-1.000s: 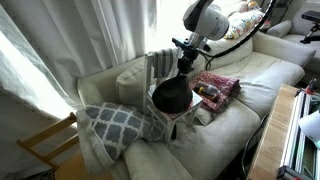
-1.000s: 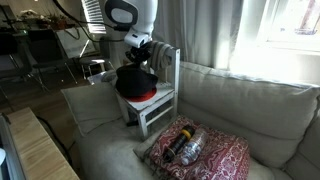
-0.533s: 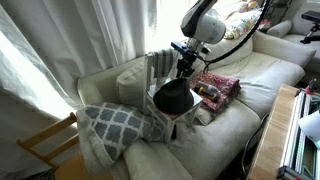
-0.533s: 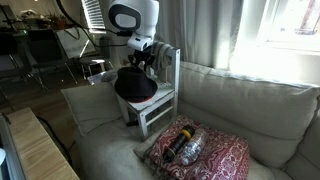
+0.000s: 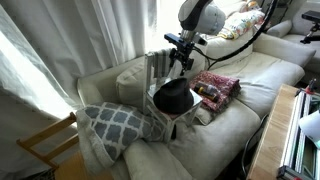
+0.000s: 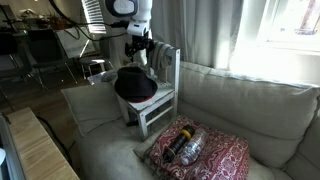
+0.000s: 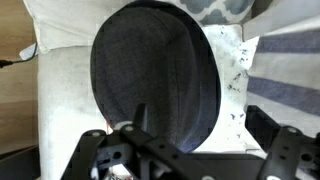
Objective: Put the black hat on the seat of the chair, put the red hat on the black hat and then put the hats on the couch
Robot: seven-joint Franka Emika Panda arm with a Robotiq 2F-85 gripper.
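Note:
The black hat (image 5: pixel 172 97) (image 6: pixel 135 84) lies flat on the seat of the small white chair (image 5: pixel 160 66) (image 6: pixel 168 68), which stands on the cream couch (image 5: pixel 262 76) (image 6: pixel 255 110). My gripper (image 5: pixel 183 62) (image 6: pixel 140 58) hangs open just above the hat, apart from it. The wrist view looks straight down: the hat (image 7: pixel 155 75) fills the middle, the white seat (image 7: pixel 60 95) shows around it, and my gripper (image 7: pixel 185 155) spans the bottom edge with nothing between its fingers. The red hat is partly in view under the black hat.
A red patterned cloth (image 5: pixel 216 87) (image 6: pixel 198 150) with dark objects on it lies on the couch beside the chair. A grey-and-white patterned cushion (image 5: pixel 115 122) leans on its other side. A tan wooden chair (image 5: pixel 45 146) and a wooden table (image 5: pixel 275 140) (image 6: pixel 40 150) flank the couch.
My gripper has opened, let go of the black hat and risen clear of it. The hat has settled flat on the chair seat.

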